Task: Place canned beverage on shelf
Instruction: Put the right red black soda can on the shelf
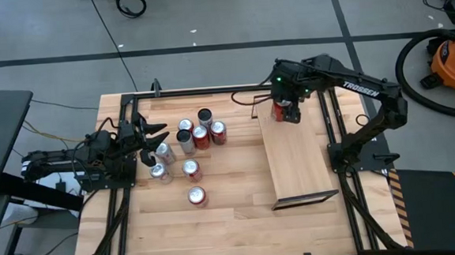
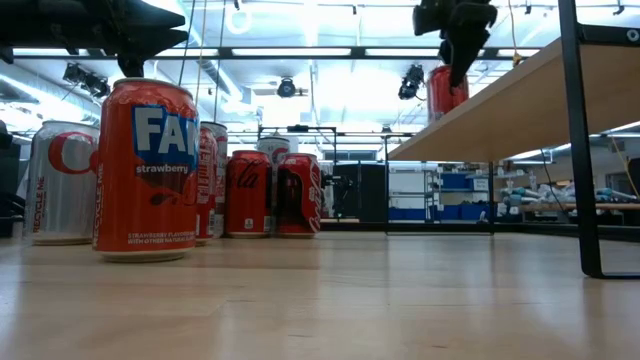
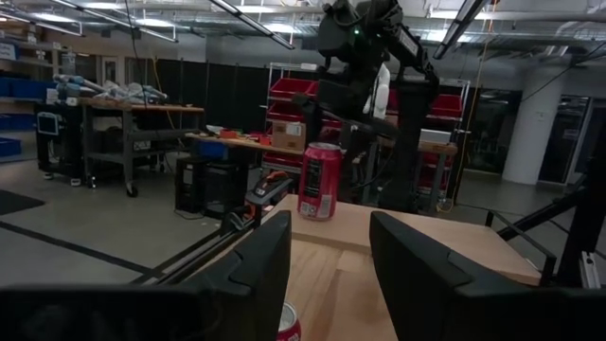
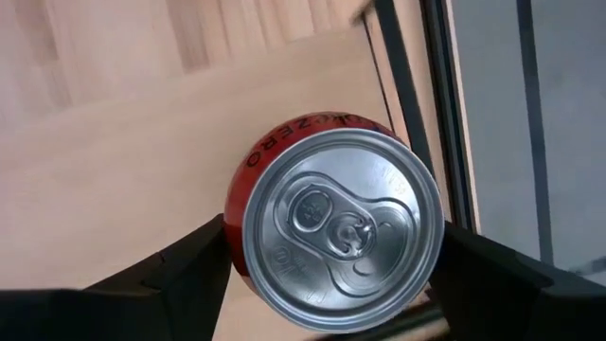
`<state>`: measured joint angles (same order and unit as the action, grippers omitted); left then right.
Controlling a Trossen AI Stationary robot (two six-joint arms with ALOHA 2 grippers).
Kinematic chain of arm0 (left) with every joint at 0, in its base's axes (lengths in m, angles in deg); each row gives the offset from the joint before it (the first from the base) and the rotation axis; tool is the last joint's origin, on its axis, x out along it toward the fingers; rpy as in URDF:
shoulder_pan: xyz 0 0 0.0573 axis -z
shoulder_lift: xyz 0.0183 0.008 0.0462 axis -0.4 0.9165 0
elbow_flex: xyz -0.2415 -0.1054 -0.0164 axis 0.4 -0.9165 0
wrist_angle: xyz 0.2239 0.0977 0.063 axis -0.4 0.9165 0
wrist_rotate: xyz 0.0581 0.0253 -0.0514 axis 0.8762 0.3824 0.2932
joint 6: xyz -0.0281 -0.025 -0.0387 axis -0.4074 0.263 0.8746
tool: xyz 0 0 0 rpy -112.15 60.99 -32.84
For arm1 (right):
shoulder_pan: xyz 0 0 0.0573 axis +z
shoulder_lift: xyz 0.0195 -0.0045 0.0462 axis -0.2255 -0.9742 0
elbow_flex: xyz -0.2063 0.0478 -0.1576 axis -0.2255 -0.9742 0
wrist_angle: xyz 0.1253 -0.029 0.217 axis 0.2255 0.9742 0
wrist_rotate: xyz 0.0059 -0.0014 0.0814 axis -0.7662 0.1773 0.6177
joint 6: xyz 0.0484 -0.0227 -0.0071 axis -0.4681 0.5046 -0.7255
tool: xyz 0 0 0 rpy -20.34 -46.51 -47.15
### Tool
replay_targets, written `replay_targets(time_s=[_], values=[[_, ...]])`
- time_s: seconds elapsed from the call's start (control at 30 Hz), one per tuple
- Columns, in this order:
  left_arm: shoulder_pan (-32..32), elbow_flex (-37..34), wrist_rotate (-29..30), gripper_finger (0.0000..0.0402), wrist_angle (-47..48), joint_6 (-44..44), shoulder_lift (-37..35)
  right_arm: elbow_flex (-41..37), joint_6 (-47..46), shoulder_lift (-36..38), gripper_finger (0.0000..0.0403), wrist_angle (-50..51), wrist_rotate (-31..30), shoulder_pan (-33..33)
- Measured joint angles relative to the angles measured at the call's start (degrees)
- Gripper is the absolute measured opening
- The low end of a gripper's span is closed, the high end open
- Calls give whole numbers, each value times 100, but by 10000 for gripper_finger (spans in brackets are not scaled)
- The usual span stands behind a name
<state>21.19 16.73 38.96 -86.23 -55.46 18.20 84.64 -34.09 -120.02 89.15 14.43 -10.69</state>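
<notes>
Canned beverage (image 4: 333, 227), a red can with a silver top, stands upright on the shelf (image 1: 297, 159) near its far end, seen from straight above in the right wrist view. The right gripper (image 1: 284, 108) hangs over it with a dark finger (image 4: 180, 265) on either side of the can; whether the fingers touch its wall I cannot tell. The shelf lies along the right side of the table (image 1: 232, 202). Toward the left edge of the table, a cluster of cans (image 1: 189, 146) stands, the nearest in the low view an orange strawberry can (image 2: 145, 170). The left gripper (image 1: 151, 140) hovers beside that cluster, its fingers spread and holding nothing.
</notes>
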Motion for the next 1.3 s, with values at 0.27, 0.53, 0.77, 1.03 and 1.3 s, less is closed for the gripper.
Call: replay_targets(time_s=[0.27, 0.53, 0.77, 1.03, 1.3], values=[[0, 0, 2, 156, 2, -26, 0, -4, 175, 430, 319, 2, 94, -480], [0, 0, 1, 156, 0, -24, -2, -107, 389, 575, 319, -54, 327, -987], [0, 0, 2, 156, 2, -24, 0, -455, 477, 702, 319, -60, 348, -1166], [0, 0, 0, 156, 0, -46, 0, -883, 607, 1039, 319, -271, 544, -1460], [-2, 0, 1, 156, 2, -22, 0, -1067, 533, 1051, 340, -513, 485, -1511]])
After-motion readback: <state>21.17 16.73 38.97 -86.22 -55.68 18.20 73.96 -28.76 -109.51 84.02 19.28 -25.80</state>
